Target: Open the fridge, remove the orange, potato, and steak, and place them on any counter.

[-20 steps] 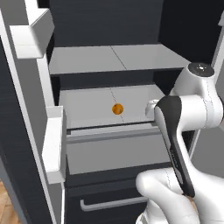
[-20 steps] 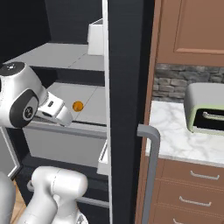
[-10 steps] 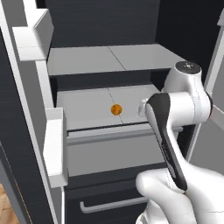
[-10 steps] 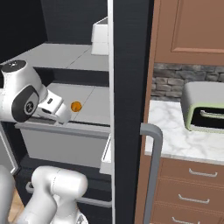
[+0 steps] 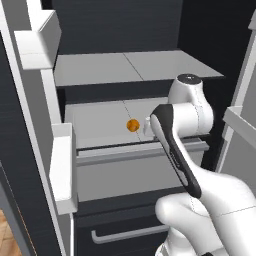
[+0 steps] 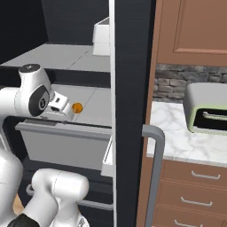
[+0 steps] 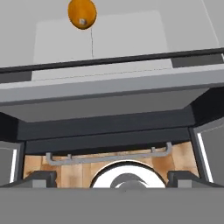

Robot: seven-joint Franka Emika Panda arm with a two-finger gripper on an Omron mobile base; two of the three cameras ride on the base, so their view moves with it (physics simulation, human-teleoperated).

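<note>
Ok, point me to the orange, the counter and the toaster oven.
orange (image 5: 132,125): left base view, middle of the ball on the fridge shelf.
counter (image 6: 177,139): right base view, bare marble in front of the oven.
toaster oven (image 6: 208,111): right base view, its front face.

The arm (image 5: 200,195) is built of glossy white, rounded shells, with a dark grey band running lengthwise down one link. Its upper joint ends in a round cap (image 5: 187,79) with a dark grey disc on top. The wrist block (image 6: 59,105) is white and boxy, with small dark markings on its face.
</note>
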